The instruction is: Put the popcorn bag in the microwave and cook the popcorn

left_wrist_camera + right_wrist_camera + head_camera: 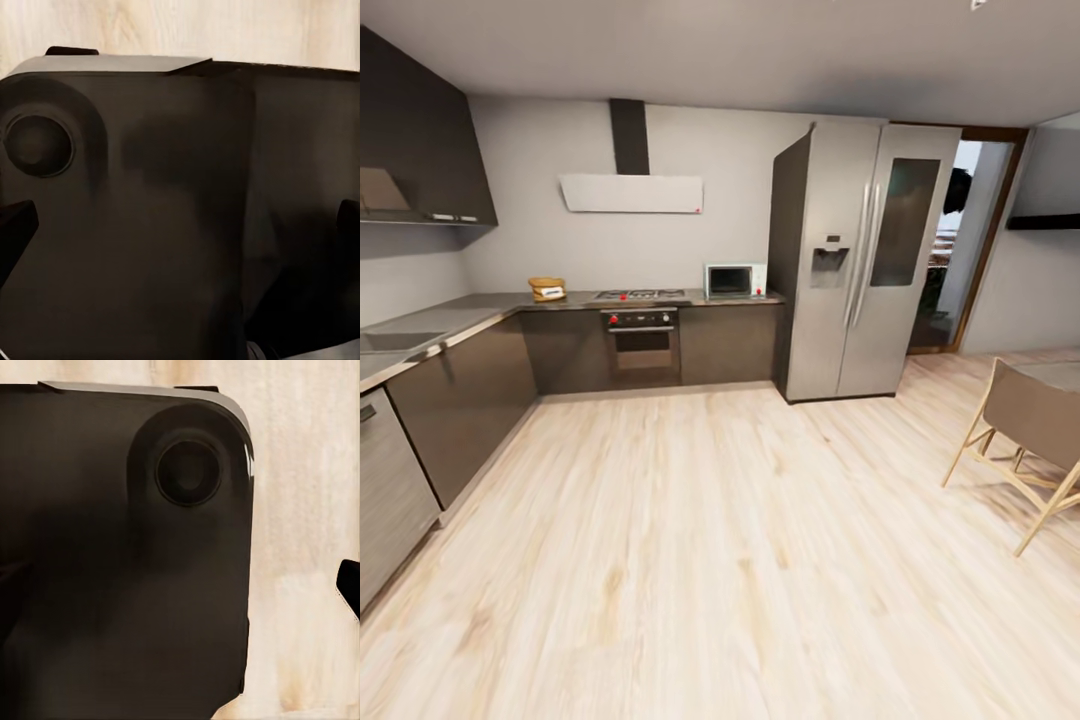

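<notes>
Robot is standing well back on the wood floor (720, 560), facing the far run of the countertop (490, 300). Landmark: the gas hob (641, 295). The popcorn bag (546, 289) sits on the countertop to the left of the hob, well apart from it. The microwave (735, 280) sits on the same run to the right of the hob, between it and the steel fridge (860, 260); door looks closed, though it's too small at this range to be sure.

Grippers: the left wrist view is mostly dark robot body (150, 225) over floor, the right wrist view is similar (120, 570). Dark finger tips show at the frame edges in both, nothing between them. Exact opening can't be read, so cannot tell.

Handling judgement: paper sack, light, soft, crushes easily, likely to tip or slide on that glossy top. I'd pinch across the rolled rim, the stiffest part, light squeeze, keep it upright. Approach first; the task hasn't started.
</notes>
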You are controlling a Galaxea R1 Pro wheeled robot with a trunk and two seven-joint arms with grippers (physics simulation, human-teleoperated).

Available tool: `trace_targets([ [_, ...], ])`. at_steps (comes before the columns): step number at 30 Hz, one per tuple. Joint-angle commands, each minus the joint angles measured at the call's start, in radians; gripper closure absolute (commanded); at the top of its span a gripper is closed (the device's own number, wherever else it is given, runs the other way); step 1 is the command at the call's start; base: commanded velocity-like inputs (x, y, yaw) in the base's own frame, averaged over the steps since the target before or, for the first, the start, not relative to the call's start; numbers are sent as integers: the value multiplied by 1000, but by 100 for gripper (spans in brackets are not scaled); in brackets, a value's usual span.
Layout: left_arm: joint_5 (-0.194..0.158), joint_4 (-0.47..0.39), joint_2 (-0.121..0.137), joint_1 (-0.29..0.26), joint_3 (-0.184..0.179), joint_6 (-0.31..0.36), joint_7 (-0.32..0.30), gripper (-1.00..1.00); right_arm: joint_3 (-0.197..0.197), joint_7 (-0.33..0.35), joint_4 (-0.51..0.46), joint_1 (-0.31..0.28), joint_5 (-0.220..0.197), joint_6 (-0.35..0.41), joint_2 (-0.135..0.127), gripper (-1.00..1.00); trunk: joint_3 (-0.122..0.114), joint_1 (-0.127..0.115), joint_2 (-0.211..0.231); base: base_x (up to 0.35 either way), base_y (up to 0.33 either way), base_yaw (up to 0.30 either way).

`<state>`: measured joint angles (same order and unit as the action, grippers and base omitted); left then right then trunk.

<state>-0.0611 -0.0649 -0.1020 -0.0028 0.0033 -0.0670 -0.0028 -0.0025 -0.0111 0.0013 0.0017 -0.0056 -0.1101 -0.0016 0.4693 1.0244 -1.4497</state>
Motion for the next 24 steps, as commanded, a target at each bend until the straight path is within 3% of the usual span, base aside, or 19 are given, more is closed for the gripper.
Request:
trace_targets([
  [1, -6, 0, 0, 0, 0, -2, 0, -100, 0, -1, 0, 0, -1, -4, 0, -100, 1, 1, 0, 322, 0, 0],
  [11, -7, 0, 0, 0, 0, 0, 1, -100, 1, -1, 0, 0, -1, -5, 0, -100, 1, 1, 0, 322, -8, 0],
  [24, -8, 0, 0, 0, -1, 1, 6, -100, 1, -1, 0, 0, -1, -5, 0, -100, 1, 1, 0, 322, -109, 0],
])
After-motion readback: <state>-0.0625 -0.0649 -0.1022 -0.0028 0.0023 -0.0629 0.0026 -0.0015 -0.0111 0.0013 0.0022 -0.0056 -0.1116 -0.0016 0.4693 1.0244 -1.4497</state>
